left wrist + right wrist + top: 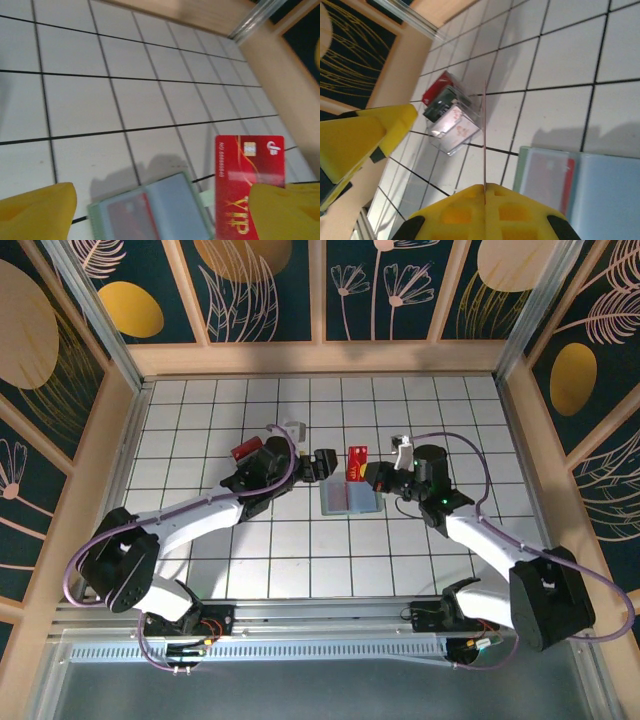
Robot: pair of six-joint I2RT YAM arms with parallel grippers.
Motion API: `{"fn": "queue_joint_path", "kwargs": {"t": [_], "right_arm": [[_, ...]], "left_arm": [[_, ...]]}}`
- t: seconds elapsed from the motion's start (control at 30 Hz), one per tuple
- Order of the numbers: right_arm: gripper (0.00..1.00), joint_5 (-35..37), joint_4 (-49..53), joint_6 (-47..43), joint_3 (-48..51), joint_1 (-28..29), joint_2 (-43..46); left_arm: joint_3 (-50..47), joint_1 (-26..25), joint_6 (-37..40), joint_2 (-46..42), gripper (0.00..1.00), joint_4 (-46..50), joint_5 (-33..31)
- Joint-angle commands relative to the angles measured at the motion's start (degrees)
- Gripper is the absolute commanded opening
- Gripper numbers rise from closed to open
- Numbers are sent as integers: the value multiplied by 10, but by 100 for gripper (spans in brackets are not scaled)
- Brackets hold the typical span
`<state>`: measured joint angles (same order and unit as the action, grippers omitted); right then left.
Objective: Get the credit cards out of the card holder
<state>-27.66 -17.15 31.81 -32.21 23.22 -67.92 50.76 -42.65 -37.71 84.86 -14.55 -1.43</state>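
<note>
The card holder (348, 498) lies open on the table, pale green with bluish clear pockets (172, 207) (605, 190). One reddish credit card (551, 176) shows inside its pocket (127, 217). A red credit card marked VIP (247, 172) stands upright above the holder's far edge (357, 461). My right gripper (485, 187) is shut on it, and the card shows edge-on (484, 135) between its yellow pads. The right gripper (378, 477) sits just right of the card. My left gripper (326, 462) is open just left of it, its yellow fingers (37, 210) wide apart over the holder.
A clear box (247, 450) with red-and-white contents stands left of the holder (451, 124), beside the left arm. White gridded table all round, wooden walls at the back and sides (320, 355).
</note>
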Motion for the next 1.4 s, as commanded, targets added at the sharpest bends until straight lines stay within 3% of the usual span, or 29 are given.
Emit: {"fn": "queue_joint_path", "kwargs": {"t": [0.0,0.27,0.63,0.9,1.03,1.17,1.37], "right_arm": [[0,-41,-64,2,9,-5,21],[0,-121,-161,44,17,-5,24],[0,-158,-214,71,17,-5,16],[0,-167,-240,83,17,-6,3],[0,-158,-221,74,17,-6,2],[12,-130,-168,48,11,-6,11],[34,-40,-50,0,-6,-6,42]], "left_arm": [[-10,6,-3,-15,81,-65,82],[-18,14,-24,-4,65,-149,175],[-22,25,-57,12,45,-208,232],[-25,26,-57,11,18,-222,253],[-17,26,-24,4,3,-176,236],[2,26,37,-14,0,-101,193],[46,38,197,-33,0,61,95]]}}
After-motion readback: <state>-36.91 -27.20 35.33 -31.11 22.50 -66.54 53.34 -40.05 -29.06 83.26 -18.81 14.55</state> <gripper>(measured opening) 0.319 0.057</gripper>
